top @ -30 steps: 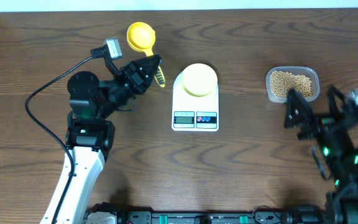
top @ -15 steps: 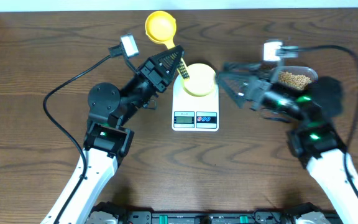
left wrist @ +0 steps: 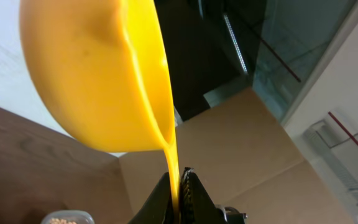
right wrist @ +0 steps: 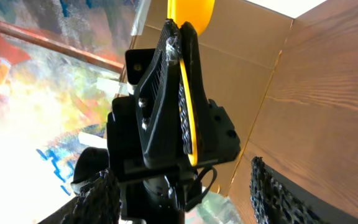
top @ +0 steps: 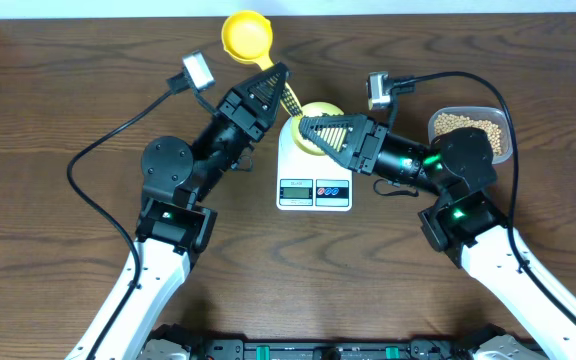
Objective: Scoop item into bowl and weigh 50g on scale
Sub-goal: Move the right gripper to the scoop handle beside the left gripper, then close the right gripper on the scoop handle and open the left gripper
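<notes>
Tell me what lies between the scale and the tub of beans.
The right arm lies across that stretch, with the right gripper over the scale and its elbow by the tub. The overhead view shows it.

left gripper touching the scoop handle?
Touching. The left wrist view shows the left gripper pinched shut on the thin handle of the yellow scoop.

The dark brown desk (top: 48,100) shows matt wood grain; the bright yellow scoop (top: 247,37) and white flat scale (top: 288,165) look smooth plastic.
</notes>
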